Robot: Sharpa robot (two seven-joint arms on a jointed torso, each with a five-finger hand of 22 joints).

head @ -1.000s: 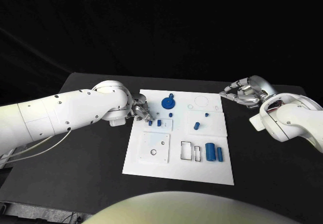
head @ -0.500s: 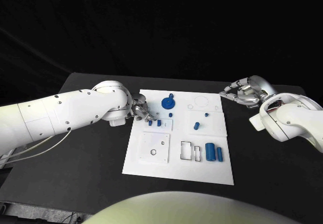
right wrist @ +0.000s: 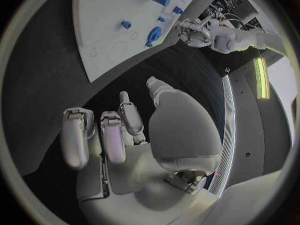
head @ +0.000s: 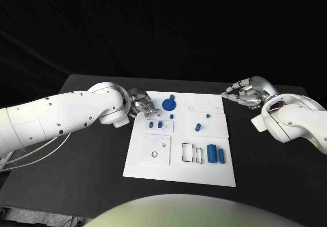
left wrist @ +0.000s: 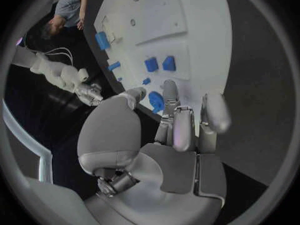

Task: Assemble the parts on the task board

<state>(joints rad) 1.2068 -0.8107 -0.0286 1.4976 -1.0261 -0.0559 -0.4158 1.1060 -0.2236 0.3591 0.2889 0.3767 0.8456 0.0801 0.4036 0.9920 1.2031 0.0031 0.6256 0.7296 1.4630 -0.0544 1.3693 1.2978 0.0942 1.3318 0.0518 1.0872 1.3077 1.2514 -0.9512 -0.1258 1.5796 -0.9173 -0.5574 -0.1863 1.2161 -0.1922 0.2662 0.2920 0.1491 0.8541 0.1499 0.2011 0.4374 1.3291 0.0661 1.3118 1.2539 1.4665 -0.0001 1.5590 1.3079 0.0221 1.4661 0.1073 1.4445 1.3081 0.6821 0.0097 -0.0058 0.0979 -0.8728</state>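
Task board (head: 178,165) smooth matt white plastic; parts (head: 216,153) blue plastic; table (head: 89,156) matt black; left hand (head: 143,105) silver metal.

The white task board (head: 178,171) lies flat mid-table, carrying blue parts: a round disc-like piece (head: 169,103) near its far edge, two short pegs (head: 155,125) side by side, one small slanted cylinder (head: 198,126), and two upright-lying cylinders (head: 216,153) toward the right.

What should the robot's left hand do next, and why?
Probably reach a little forward and take hold of the round blue part. The left hand hovers at the task board edge right beside that part, and its fingers are spread with nothing in them. The right hand hangs off the board over the black table, farther from any piece.
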